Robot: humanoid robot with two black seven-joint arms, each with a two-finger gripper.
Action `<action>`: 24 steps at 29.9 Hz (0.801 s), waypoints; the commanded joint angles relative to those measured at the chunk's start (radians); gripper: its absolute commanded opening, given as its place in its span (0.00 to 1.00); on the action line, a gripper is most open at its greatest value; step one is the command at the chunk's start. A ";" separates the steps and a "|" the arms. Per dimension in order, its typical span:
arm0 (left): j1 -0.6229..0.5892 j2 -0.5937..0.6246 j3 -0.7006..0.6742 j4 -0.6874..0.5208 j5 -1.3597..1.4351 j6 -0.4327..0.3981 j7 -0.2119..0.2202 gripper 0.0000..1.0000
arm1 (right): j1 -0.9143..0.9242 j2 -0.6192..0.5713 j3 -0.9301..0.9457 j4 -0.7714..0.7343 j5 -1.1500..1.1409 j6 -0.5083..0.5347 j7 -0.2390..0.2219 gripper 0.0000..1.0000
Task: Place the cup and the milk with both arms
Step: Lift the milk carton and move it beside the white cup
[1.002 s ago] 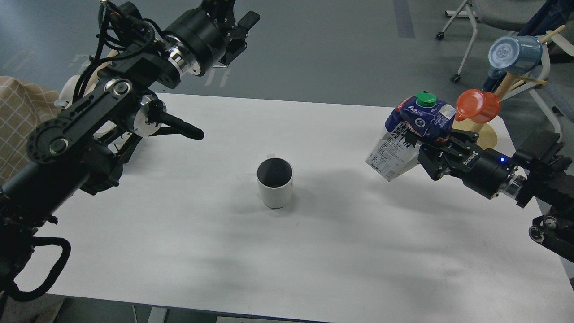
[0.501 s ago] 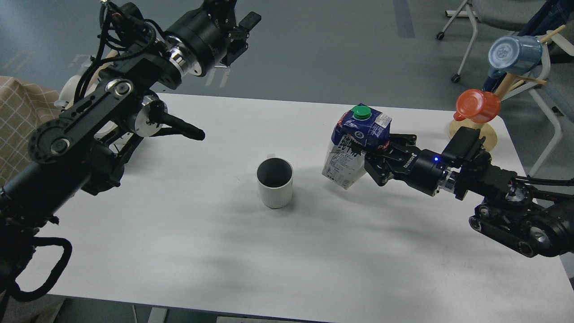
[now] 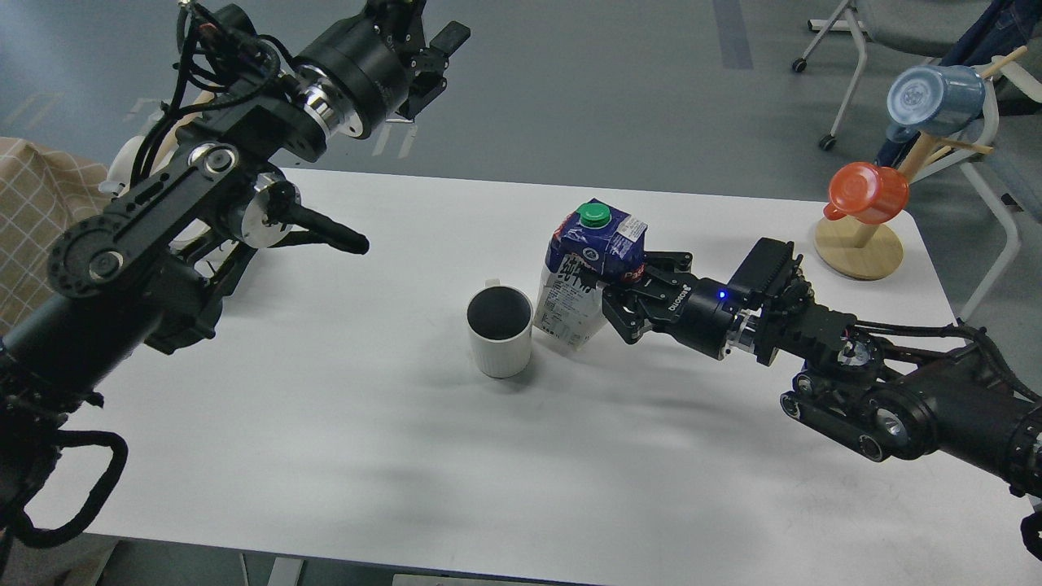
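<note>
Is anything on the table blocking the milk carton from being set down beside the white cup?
Nothing visible does. The milk carton, held by the right end effector, sits just right of the white cup, with bare table beneath.

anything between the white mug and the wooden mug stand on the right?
Yes, in the head view: the milk carton, held by the right gripper, stands right beside the white mug; the arm reaches in from the right.
</note>
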 commanded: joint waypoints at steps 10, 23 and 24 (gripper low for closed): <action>0.002 0.002 0.000 0.000 -0.002 0.000 -0.002 0.98 | -0.004 0.021 -0.010 -0.015 0.008 0.000 0.000 0.42; 0.002 0.002 0.000 0.000 -0.002 -0.002 -0.002 0.98 | -0.004 0.017 -0.010 -0.015 0.011 0.000 0.000 0.93; 0.002 0.002 0.000 0.000 -0.002 -0.002 -0.002 0.98 | -0.004 0.012 -0.010 -0.013 0.011 0.000 0.000 0.93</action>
